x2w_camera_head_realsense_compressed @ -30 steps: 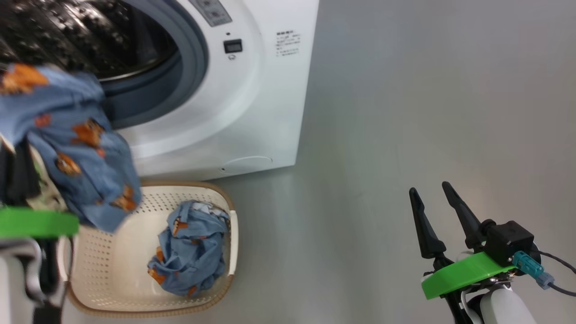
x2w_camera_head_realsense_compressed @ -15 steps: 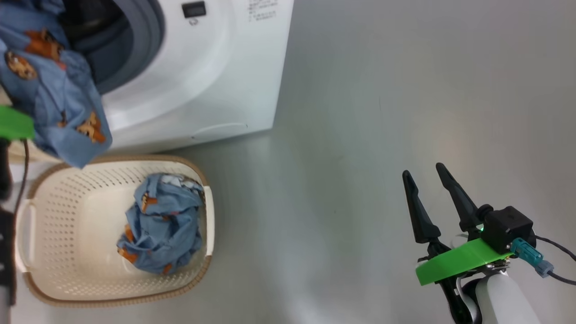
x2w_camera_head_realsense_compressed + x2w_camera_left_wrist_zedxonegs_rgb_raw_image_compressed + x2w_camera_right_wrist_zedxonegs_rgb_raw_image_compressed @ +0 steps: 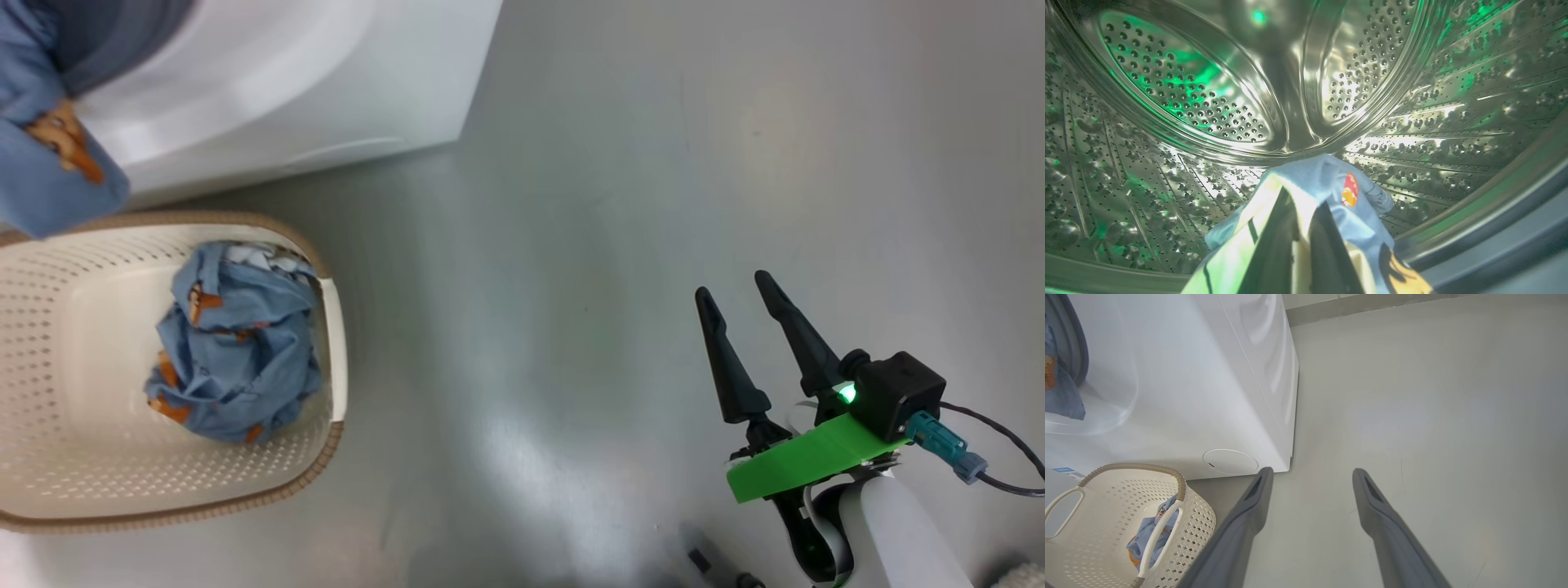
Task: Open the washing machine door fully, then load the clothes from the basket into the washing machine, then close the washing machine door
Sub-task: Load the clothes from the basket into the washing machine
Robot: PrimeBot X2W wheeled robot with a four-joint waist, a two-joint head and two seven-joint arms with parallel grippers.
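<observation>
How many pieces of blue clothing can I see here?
2. One garment lies crumpled in the basket; the other garment, draped over the left fingers, reaches into the washing machine drum. Others may hide underneath.

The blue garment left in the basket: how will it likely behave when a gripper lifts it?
Probably floppy: the garment lies crumpled in folds, and the other garment hangs limp at the washing machine. Likely light, so the basket should stay put. Folds may unfurl and trail over the rim.
</observation>
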